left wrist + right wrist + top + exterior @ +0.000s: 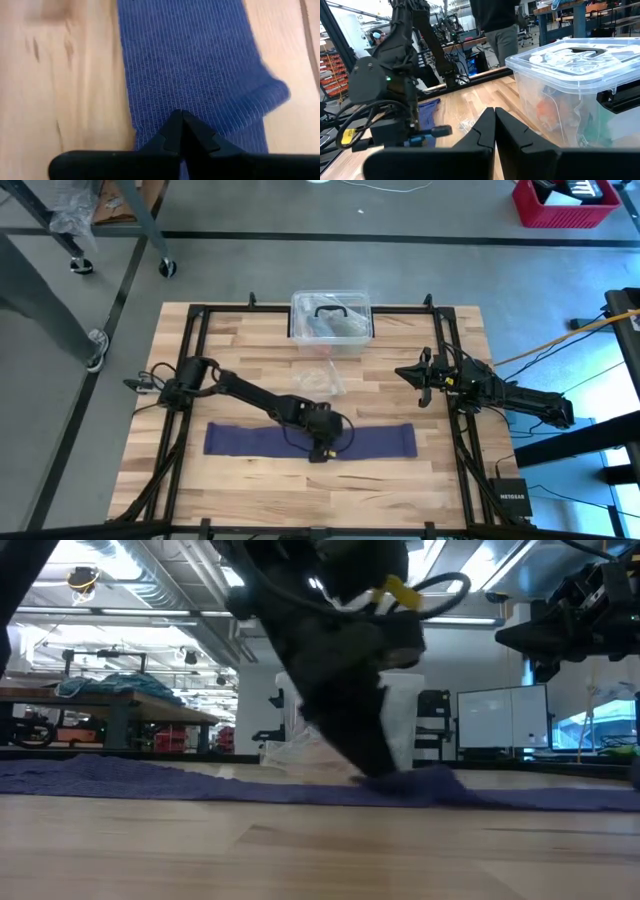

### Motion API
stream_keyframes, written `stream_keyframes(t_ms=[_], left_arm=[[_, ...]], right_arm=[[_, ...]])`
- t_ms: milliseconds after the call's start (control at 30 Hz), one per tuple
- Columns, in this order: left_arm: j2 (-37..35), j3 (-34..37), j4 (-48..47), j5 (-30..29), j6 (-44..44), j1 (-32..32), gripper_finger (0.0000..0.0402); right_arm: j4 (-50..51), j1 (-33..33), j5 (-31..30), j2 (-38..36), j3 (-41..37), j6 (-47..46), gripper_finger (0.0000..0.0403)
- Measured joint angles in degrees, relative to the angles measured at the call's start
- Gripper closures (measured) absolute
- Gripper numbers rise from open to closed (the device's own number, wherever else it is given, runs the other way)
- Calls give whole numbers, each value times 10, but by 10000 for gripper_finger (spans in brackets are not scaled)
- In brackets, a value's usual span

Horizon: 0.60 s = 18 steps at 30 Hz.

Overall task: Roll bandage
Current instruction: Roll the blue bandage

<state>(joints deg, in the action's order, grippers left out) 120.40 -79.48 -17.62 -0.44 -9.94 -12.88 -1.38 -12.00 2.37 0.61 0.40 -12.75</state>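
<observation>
Navy bandage (250, 440) partly under left gripper (322, 452)

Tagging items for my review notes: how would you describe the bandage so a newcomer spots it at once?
On the pale wooden table, look just nearer than the middle, below the clear plastic box with a black handle. The long flat strip of dark navy-purple ribbed fabric lies there. It is the only dark cloth, with the shut left gripper pressing on it.

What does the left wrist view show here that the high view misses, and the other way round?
Only the left wrist view: the bandage's ribbed weave and a fold at one edge, just beyond the shut left pincer.
Only the high view: the full strip on the table, the clear box, the wrapper, and the right pincer waiting off to the side.
Both: left pincer down on the bandage.
</observation>
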Motion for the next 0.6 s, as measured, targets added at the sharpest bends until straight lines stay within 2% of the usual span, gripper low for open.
stream_keyframes(t_ms=[100, 267, 467, 600], left_arm=[[-14, 1, -50, -16, -23, -12, 400], [-40, 5, -70, -33, -52, -28, 400], [-88, 4, -41, -95, -60, -42, 400], [-90, 4, 38, -119, -29, -40, 400]], right_arm=[[0, 0, 0, 0, 0, 0, 388], [-3, 0, 0, 0, 0, 0, 388], [-14, 0, 2, 0, 2, -31, 388], [-20, 0, 4, 0, 2, -38, 388]])
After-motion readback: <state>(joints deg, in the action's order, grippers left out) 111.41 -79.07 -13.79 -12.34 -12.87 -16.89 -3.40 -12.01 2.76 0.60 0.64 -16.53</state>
